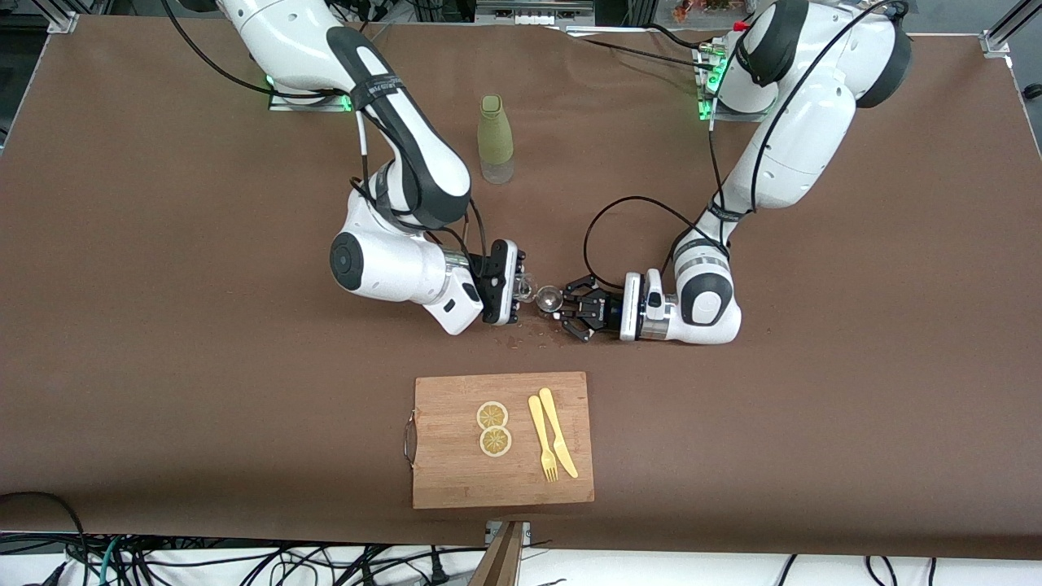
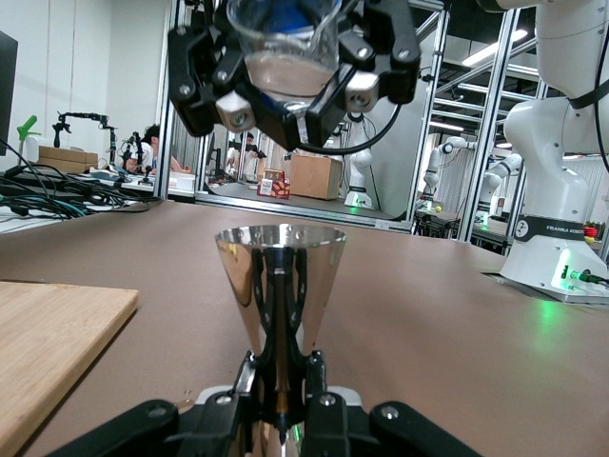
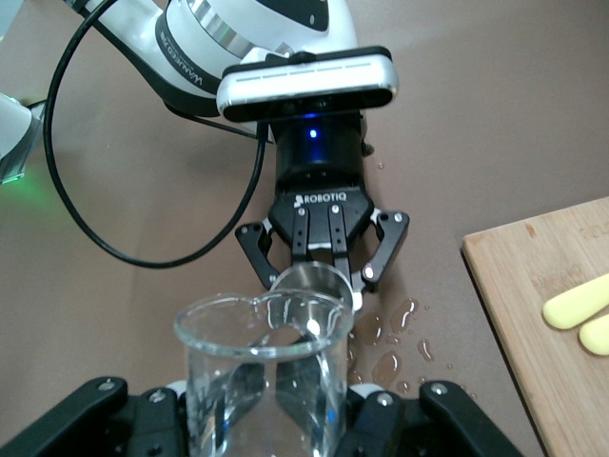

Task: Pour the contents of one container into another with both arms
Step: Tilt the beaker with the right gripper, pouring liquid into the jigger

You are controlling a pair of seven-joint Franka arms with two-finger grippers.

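My right gripper (image 1: 523, 286) is shut on a clear glass beaker (image 1: 527, 286), held tilted with its lip over a small metal jigger (image 1: 550, 299). The left gripper (image 1: 563, 307) is shut on the jigger's waist, low over the brown table. In the left wrist view the jigger (image 2: 279, 276) stands upright in my left gripper (image 2: 283, 381), and the beaker (image 2: 285, 43) hangs above it. In the right wrist view the beaker (image 3: 259, 371) sits in my right gripper (image 3: 262, 424) and looks nearly empty. The jigger's rim (image 3: 314, 279) shows just past its spout, held by the left gripper (image 3: 324, 276).
Water drops (image 1: 521, 334) lie on the table under the two grippers. A green bottle (image 1: 496, 138) stands farther from the front camera, between the arms' bases. Nearer lies a wooden cutting board (image 1: 448, 476) with two lemon slices (image 1: 492, 427) and a yellow knife and fork (image 1: 553, 435).
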